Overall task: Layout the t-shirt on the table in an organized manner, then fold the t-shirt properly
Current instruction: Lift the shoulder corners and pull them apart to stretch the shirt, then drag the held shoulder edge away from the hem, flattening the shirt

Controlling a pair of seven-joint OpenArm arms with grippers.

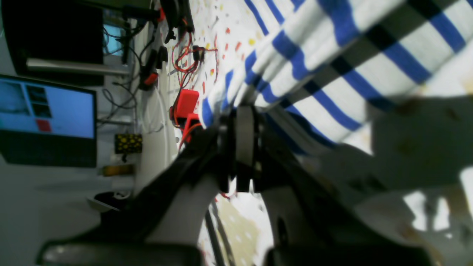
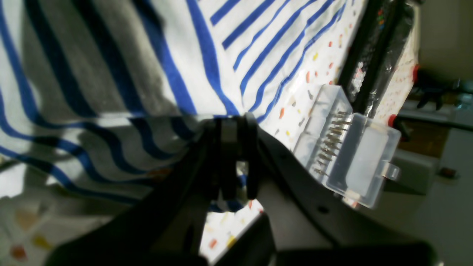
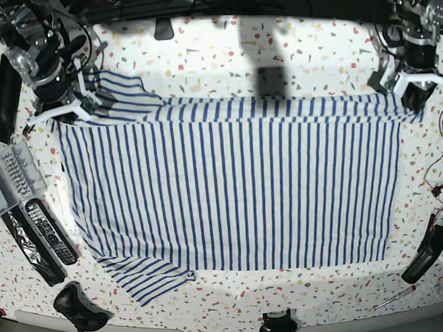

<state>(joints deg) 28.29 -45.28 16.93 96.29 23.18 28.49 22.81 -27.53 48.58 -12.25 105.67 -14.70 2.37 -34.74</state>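
Note:
The t-shirt (image 3: 237,187), white with thin blue stripes, is held up by its far edge, its near part on the speckled table (image 3: 225,56), one sleeve pointing to the near left and a small dark tag (image 3: 190,275) at its near edge. My right gripper (image 3: 63,112) stands at the shirt's far left corner. In the right wrist view, this gripper (image 2: 232,122) is shut on the striped cloth (image 2: 111,74). My left gripper (image 3: 411,101) holds the far right corner. The left wrist view shows it (image 1: 242,111) shut on a bunched fold of the t-shirt (image 1: 332,55).
A clear plastic box (image 3: 7,181) and remote controls (image 3: 45,230) lie along the left edge, with a black controller (image 3: 77,306) near the front left. A black handle-like tool (image 3: 427,253), a screwdriver (image 3: 392,300) and red wires (image 1: 186,103) sit at the right side.

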